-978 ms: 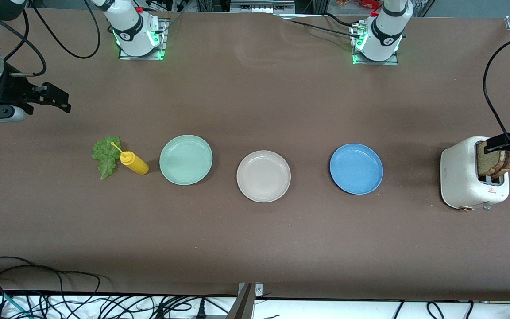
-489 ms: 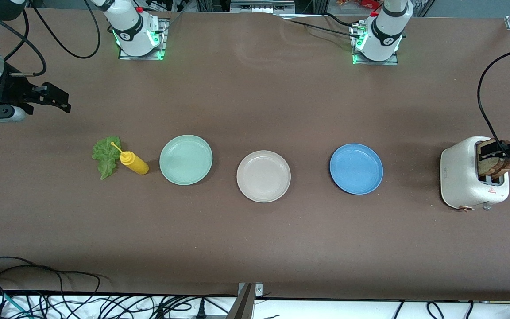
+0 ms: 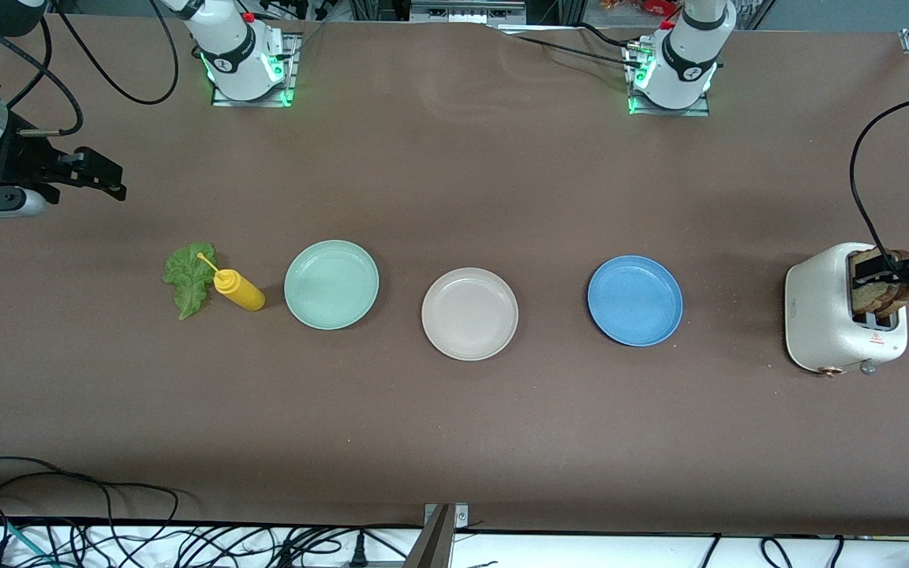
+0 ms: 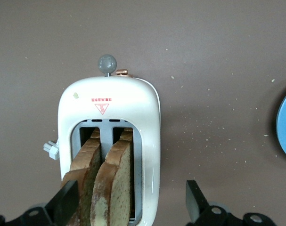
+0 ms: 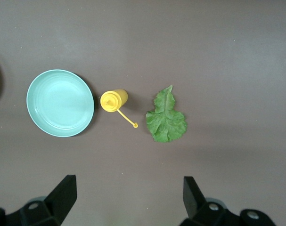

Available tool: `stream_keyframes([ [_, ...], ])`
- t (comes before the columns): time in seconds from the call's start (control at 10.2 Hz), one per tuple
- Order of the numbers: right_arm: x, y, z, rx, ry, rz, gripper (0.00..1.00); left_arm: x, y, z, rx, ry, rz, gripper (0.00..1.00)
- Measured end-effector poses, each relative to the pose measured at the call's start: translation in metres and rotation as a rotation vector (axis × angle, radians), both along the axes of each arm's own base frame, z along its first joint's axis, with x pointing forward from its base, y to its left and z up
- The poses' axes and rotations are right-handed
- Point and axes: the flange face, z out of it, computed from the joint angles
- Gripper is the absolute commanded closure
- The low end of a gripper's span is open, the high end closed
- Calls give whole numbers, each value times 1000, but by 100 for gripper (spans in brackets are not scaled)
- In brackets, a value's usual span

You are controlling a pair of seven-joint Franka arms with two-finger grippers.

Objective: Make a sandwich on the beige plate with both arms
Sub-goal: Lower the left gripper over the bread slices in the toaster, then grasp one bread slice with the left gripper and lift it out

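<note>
Two bread slices (image 4: 102, 183) sit in the toaster (image 3: 829, 315), my left gripper (image 4: 128, 205) hovering wide around them. My right gripper (image 5: 126, 202) waits spread over bare table near the lettuce (image 5: 166, 117). Beige plate (image 3: 469, 314) sits mid-table, nothing on it.

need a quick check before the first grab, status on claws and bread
Left claw open over two brown bread slices standing in white toaster. Right claw open, waiting. Round beige plate bare. Nothing in the way.
</note>
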Motion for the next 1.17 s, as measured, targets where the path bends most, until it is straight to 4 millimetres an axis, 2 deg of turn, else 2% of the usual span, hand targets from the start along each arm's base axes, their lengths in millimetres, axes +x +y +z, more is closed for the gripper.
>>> stream_keyframes([
  [0.2,0,0,0,0,0,0,0,-4,1,-14,1,-6,1,0],
  [0.59,0,0,0,0,0,0,0,-9,6,-21,-2,2,9,2],
  [0.78,0,0,0,0,0,0,0,-12,6,-27,-6,14,11,23],
  [0.88,0,0,0,0,0,0,0,-14,7,-30,-9,21,-3,43],
  [0.98,0,0,0,0,0,0,0,-15,10,-31,-11,24,-25,56],
  [1.17,0,0,0,0,0,0,0,-17,15,-30,-13,25,-72,78],
])
